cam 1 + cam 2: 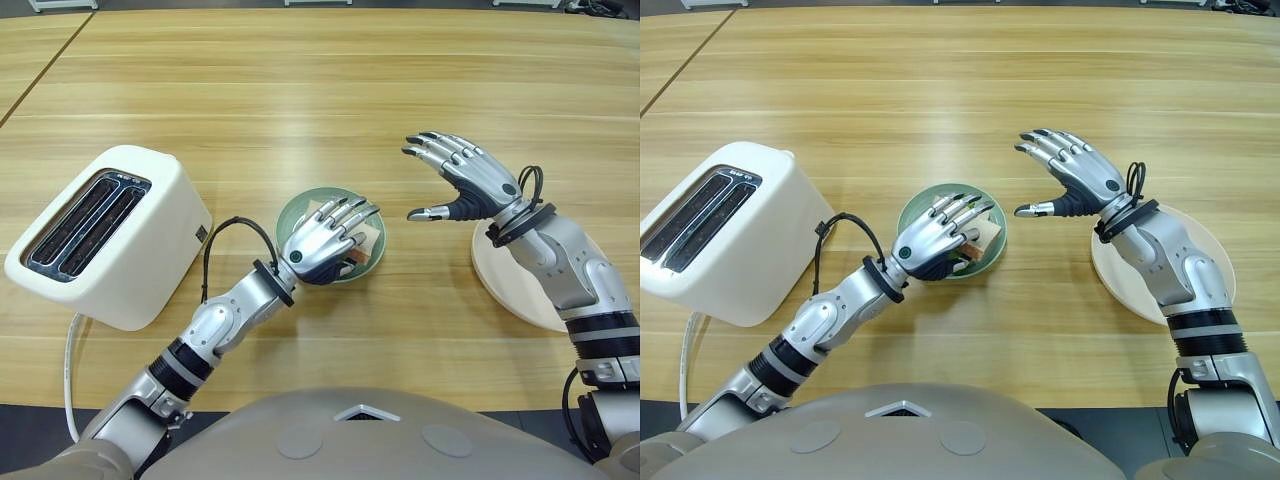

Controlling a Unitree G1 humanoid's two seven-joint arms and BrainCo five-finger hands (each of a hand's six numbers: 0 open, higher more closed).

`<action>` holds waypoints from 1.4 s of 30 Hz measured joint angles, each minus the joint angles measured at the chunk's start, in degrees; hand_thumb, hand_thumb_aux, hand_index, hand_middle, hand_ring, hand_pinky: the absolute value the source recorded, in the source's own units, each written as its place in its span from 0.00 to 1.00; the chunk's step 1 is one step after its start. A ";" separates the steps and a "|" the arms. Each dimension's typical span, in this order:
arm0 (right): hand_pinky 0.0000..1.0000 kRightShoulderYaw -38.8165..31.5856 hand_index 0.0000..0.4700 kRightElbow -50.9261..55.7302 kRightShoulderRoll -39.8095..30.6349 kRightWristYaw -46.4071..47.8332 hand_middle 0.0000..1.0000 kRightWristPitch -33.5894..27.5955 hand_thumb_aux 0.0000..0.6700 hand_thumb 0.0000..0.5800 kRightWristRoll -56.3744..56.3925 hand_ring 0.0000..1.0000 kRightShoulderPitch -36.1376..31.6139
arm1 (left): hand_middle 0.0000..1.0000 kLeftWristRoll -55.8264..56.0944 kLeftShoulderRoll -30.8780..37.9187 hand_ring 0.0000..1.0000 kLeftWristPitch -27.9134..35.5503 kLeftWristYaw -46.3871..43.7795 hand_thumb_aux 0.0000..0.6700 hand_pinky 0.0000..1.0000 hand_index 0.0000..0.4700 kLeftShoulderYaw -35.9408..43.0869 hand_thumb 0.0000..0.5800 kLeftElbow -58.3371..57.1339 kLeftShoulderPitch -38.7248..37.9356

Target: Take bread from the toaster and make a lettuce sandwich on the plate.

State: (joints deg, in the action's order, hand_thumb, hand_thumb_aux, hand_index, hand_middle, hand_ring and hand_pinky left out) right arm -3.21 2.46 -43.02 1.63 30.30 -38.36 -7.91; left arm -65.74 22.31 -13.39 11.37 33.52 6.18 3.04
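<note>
While left hand [322, 245] covers green bowl [298, 202], grip unclear, right hand [462, 180] spread, empty

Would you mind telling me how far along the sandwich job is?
Early. Nothing looks done: the visible plate shows no food. In hand: the left robot hand is at the green bowl, over something pale; the right robot hand hovers open. Building the sandwich remains.
</note>
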 measured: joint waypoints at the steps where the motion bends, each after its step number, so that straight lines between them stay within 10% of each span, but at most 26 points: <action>1: 0.00 -0.01 0.00 -0.01 0.00 0.06 0.00 0.07 0.00 0.00 0.00 0.00 0.01 | 0.00 0.82 0.22 0.00 0.07 -0.03 1.00 0.00 1.00 -0.57 1.00 0.18 -0.60; 29: 0.00 -1.48 0.00 0.19 0.64 0.01 0.00 0.91 0.00 0.00 -0.03 0.00 -0.95 | 0.00 8.29 2.22 0.00 -3.81 3.85 1.00 0.00 1.00 -13.72 1.00 0.36 13.69; 42: 0.00 -2.66 0.00 0.13 0.73 0.10 0.00 1.14 0.00 0.00 -0.05 0.00 -1.03 | 0.00 -2.70 1.30 0.00 -5.49 9.40 1.00 0.00 1.00 -0.48 1.00 -10.99 10.09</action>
State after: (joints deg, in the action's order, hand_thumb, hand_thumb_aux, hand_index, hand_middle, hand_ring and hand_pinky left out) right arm -5.87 2.59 -42.30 1.73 31.44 -38.42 -8.94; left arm -68.44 23.61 -18.88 20.77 33.04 -4.82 13.13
